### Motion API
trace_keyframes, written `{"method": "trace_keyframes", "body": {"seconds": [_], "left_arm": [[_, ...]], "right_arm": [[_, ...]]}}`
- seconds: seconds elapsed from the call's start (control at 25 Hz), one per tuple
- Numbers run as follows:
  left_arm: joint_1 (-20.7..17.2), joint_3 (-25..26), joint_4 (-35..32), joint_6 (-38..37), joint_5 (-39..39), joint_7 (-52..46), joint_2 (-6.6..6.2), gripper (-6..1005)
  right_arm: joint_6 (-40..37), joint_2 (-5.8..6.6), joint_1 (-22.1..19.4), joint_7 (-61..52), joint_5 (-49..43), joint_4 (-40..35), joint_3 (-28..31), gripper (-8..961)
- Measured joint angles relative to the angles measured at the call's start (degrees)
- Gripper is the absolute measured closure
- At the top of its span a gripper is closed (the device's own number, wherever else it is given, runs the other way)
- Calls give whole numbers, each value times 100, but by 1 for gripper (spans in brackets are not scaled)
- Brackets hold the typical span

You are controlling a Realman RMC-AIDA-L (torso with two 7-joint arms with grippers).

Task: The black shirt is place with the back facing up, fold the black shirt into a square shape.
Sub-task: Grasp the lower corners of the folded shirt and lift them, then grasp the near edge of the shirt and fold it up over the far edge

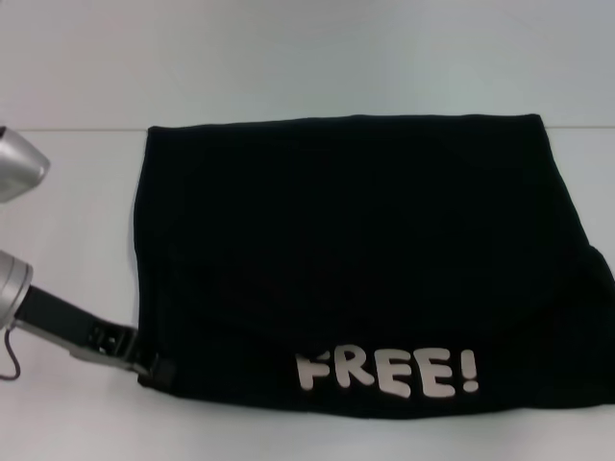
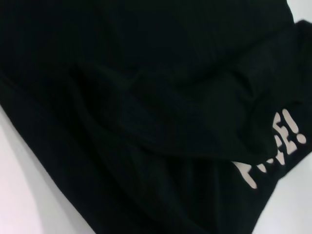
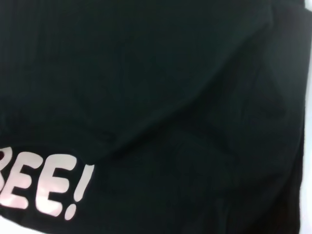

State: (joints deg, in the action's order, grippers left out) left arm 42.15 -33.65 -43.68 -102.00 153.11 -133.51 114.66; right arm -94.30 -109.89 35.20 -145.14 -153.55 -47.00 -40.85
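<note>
Black cloth fills most of the head view: the black shirt lies folded into a wide, roughly rectangular shape on a white table. Its far edge runs straight across, and its near edge carries the white "FREE!" print, reading right way up toward the robot. A curved fold line sweeps across the cloth above the lettering. The left gripper sits at the shirt's near left corner, with the cloth spreading away from it to the right and far side. Its tip touches or slips under the hem there; whether its fingers are apart or pinched together cannot be told, because black cloth and black fingers merge. The silver left arm reaches in from the left edge. The right gripper does not appear in this view.

From the left wrist camera, the black shirt covers nearly everything just ahead of that gripper. Soft creases cross the cloth, part of the white lettering shows near one edge, and white table shows beside the hem. No fingers are visible.

From the right wrist camera, the black shirt again fills the frame, close to that arm. The letters "EE!" show, with a long curved fold running above them. No fingers are visible here either.
</note>
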Motion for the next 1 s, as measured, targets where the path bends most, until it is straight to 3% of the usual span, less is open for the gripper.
{"method": "trace_keyframes", "body": {"seconds": [0.24, 0.56, 1.0], "left_arm": [[-207, -386, -204, -333, 0, -37, 151, 997], [-522, -461, -473, -726, 148, -47, 299, 996], [-601, -436, -620, -890, 174, -41, 345, 997]], "right_arm": [[-368, -68, -101, 128, -180, -64, -32, 895], [-717, -120, -279, 232, -359, -64, -3, 895], [-885, -149, -274, 440, -325, -64, 113, 896]]}}
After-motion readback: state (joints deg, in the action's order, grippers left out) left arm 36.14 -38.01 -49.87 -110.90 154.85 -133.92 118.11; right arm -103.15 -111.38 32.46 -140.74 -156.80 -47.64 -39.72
